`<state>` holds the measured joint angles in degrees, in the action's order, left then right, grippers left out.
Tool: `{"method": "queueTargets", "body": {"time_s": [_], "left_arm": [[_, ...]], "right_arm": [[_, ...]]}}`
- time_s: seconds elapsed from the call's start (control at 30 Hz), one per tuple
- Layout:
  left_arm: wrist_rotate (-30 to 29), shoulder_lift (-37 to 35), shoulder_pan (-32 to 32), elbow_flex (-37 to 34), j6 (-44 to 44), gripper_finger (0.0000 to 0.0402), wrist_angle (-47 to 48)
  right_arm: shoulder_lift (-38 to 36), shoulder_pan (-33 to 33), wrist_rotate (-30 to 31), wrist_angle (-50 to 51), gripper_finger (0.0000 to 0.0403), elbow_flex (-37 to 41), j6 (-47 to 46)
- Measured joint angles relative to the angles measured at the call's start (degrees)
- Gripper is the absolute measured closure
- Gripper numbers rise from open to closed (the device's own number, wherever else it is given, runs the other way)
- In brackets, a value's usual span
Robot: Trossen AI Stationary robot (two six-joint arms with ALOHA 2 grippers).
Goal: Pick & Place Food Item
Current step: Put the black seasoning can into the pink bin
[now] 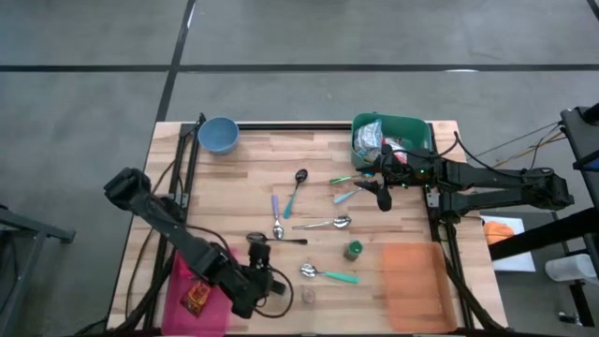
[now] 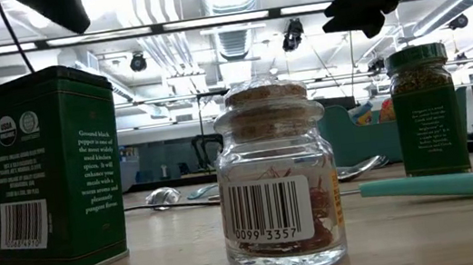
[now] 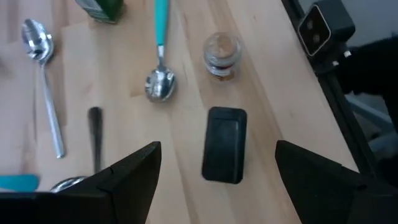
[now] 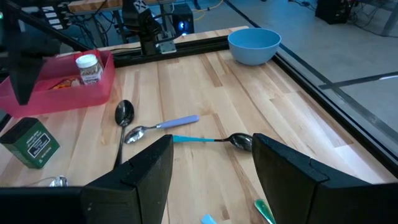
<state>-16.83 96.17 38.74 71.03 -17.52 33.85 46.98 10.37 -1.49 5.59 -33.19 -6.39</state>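
Note:
My left gripper [image 3: 217, 148] hangs open over the near left of the table, pointing slantwise down, with a dark green pepper tin [image 3: 225, 144] standing upright below the gap between its fingers. The fingers are clear of it. A cork-stoppered glass jar [image 3: 221, 55] stands just right of the tin, near the table's front edge, and a green-lidded spice jar [image 1: 353, 250] stands further right. In the low view the tin [image 2: 45, 171] is left of the glass jar [image 2: 277, 177]. My right gripper [image 1: 382, 192] waits open above the table's right middle, holding nothing.
A pink tray [image 1: 178, 271] with a red packet lies near left. A green bin [image 1: 412, 126] holds packets at the far right, with a blue bowl [image 1: 218, 134] far left. Several spoons [image 1: 328, 224] lie mid-table. An orange mat [image 1: 412, 281] lies near right.

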Motion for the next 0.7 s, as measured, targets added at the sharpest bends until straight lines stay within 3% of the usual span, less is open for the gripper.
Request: {"method": "queueTargets", "body": {"time_s": [0.7], "left_arm": [[2.98,6.81,0.24,-0.07,-0.63,0.0083,-4.91]], "right_arm": [[-0.01,0.01,0.01,-0.01,0.0189,0.00,0.00]]}}
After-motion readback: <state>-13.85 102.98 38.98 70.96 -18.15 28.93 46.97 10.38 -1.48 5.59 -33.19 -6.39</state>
